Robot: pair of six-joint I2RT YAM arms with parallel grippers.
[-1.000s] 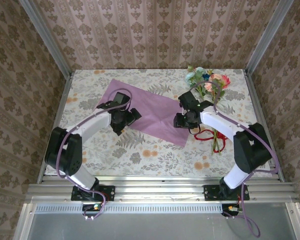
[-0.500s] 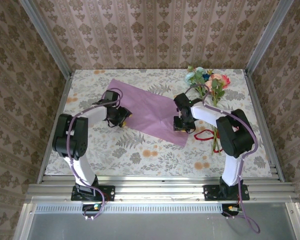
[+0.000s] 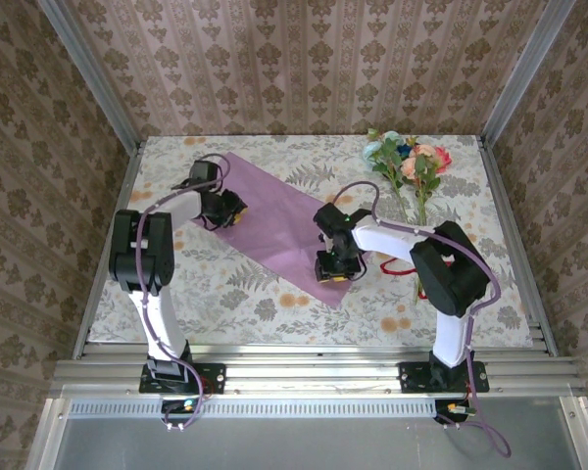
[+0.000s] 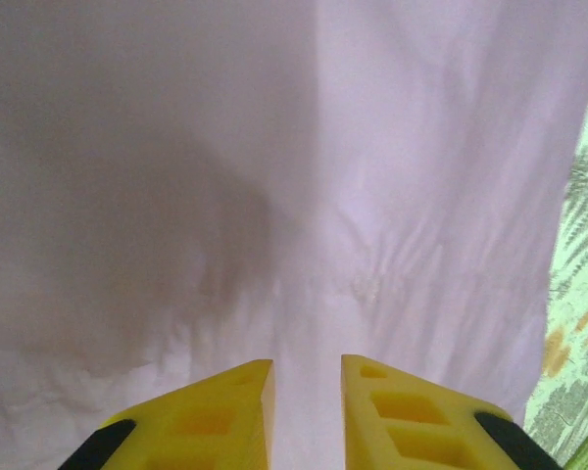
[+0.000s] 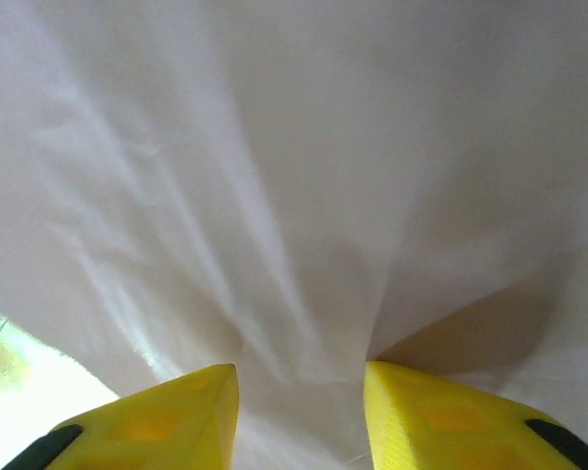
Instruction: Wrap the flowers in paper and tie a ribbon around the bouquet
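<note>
The lilac paper [image 3: 274, 211] lies creased on the table, running from the back left toward the near middle. My left gripper [image 3: 230, 209] sits at its left edge. In the left wrist view its yellow jaws [image 4: 307, 364] stand a narrow gap apart, with wrinkled paper [image 4: 323, 147] drawn in between them. My right gripper [image 3: 333, 271] is at the paper's near right corner. In the right wrist view [image 5: 301, 367] its jaws stand wider, and folds of paper [image 5: 323, 147] converge between them. The flowers [image 3: 409, 162] lie at the back right. The red ribbon [image 3: 404, 264] lies beside the right arm.
The table carries a flat floral tablecloth [image 3: 274, 313], a strip of which shows at the right of the left wrist view [image 4: 578, 294]. Patterned walls close the table in on three sides. The right arm's forearm [image 3: 392, 238] reaches over the table behind the ribbon.
The left gripper moved back and left to the paper's edge and closed down. The right gripper moved nearer and left, and the paper's right corner went with it, so the sheet looks narrower.
</note>
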